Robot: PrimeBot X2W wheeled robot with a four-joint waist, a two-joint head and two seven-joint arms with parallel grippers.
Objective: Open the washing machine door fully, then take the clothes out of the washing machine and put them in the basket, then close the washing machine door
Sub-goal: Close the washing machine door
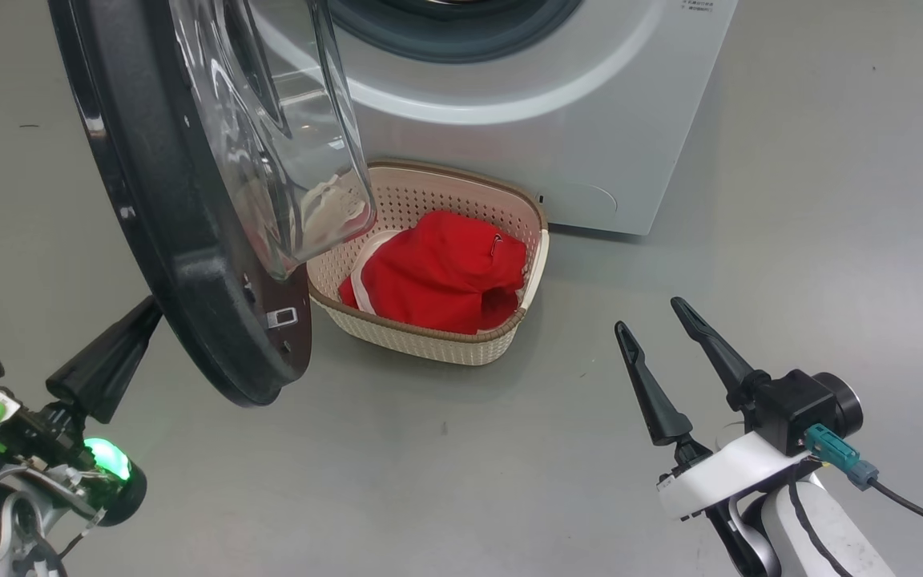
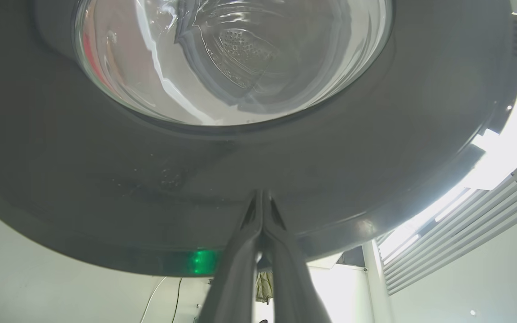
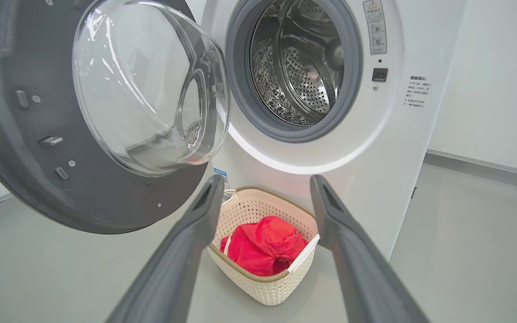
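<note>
The washing machine door [image 1: 189,304] stands open, its black rim and clear glass bowl [image 1: 285,144] hanging over the left of the basket. My left gripper [image 1: 151,311] is shut, with nothing in it. Its tips [image 2: 260,199] rest against the outer face of the door's rim [image 2: 375,157]. The red clothes [image 1: 437,272] lie in the cream basket [image 1: 429,340] on the floor before the white washing machine [image 1: 558,120]. My right gripper [image 1: 650,315] is open and holds nothing, to the right of the basket. Between its fingers I see the basket [image 3: 263,287], the clothes [image 3: 263,244] and the bare steel drum [image 3: 303,67].
Grey floor [image 1: 790,240] spreads to the right of the machine and in front of the basket. A white wall [image 3: 496,80] stands to the machine's right. A dark cable [image 1: 918,505] trails from my right wrist.
</note>
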